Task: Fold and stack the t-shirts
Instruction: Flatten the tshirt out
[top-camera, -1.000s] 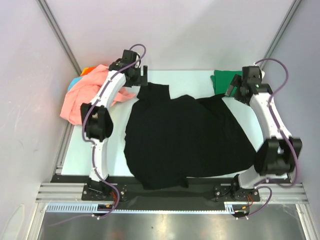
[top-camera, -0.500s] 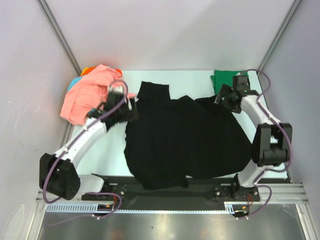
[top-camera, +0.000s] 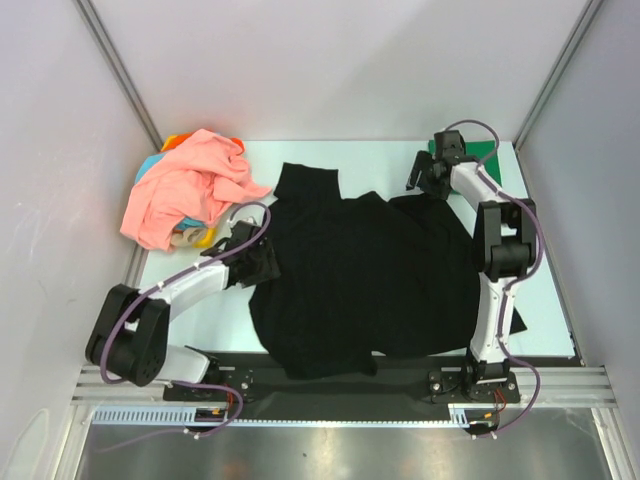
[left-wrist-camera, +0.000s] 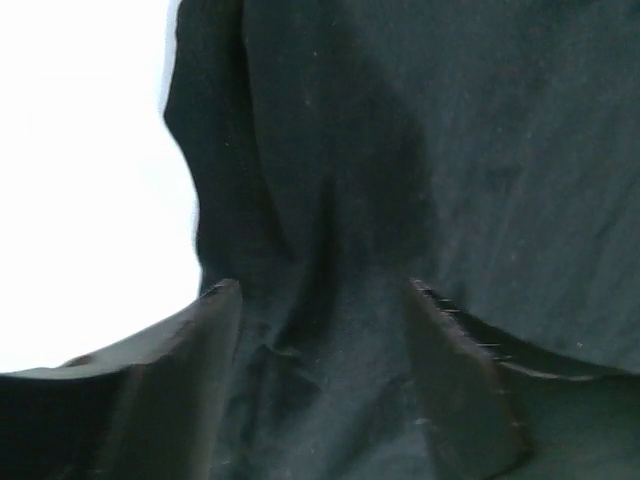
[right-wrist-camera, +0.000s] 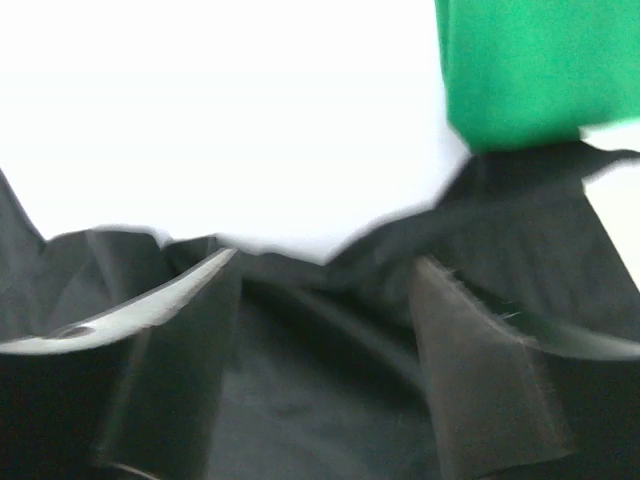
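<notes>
Left hand and right hand lowered to black shirt edges.

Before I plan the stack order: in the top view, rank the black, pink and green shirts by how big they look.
1. Black shirt: spread out, by far the largest.
2. Pink shirt: bunched up, so it looks smaller than it is.
3. Green shirt: smallest as seen, but partly hidden, so its rank is unsure.

Left arm and right arm are wearing white shells between black joint housings. Purple cables are looping alongside each. Dark, wedge-shaped fingers are showing at both wrists.
</notes>
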